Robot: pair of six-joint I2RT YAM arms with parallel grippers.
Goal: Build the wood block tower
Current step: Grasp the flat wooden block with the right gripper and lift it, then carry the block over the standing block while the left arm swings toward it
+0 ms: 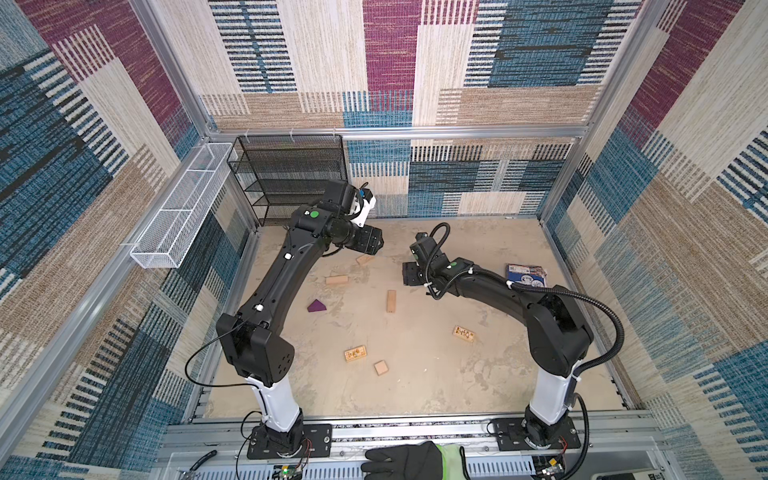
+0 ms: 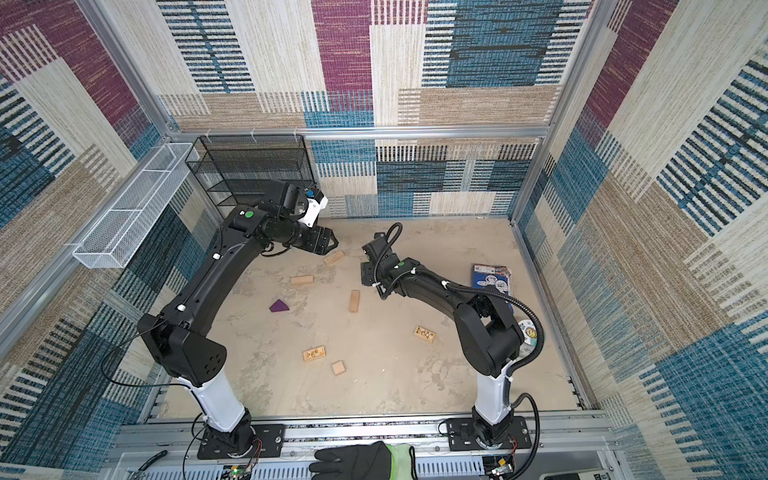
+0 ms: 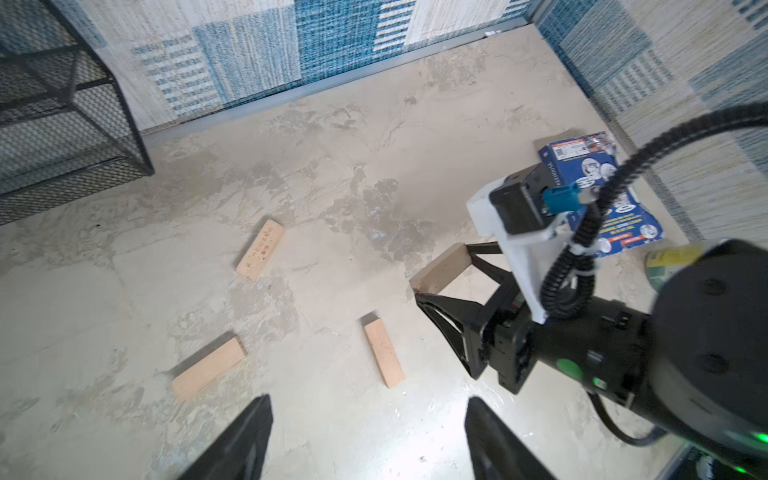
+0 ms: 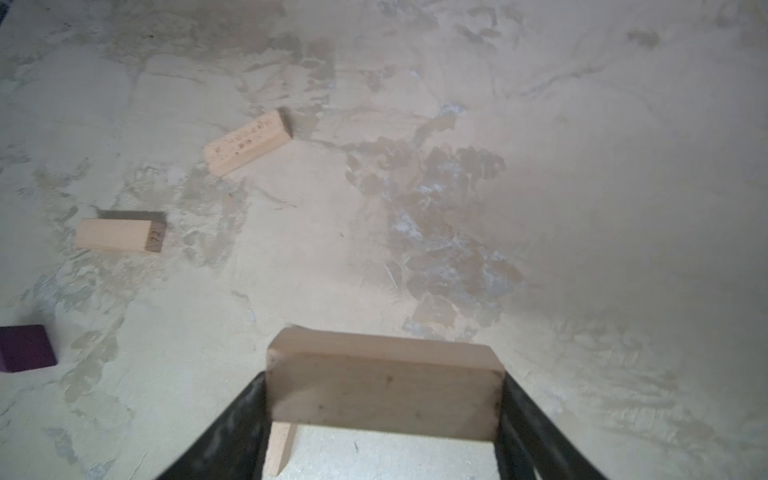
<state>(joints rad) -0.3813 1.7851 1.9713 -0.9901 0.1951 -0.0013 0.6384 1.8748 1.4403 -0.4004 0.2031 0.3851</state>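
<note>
Right gripper (image 3: 444,272) holds a plain block (image 4: 384,399) by its ends, long axis spanning the jaws, right of the purple wedge (image 1: 316,306); left gripper (image 3: 365,399) wide, empty.

The left arm (image 1: 274,282) reaches forward with its elbow raised. The left gripper (image 3: 368,403) points inward, fingers (image 3: 245,432) spread and empty. The right arm (image 1: 490,286) bends inward. The right gripper (image 4: 382,415) clamps a pale tan wooden block (image 4: 382,374) endwise.

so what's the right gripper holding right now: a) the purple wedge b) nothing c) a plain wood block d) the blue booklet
C: the right wrist view shows a plain wood block clamped between the two jaws of the right gripper.
</note>
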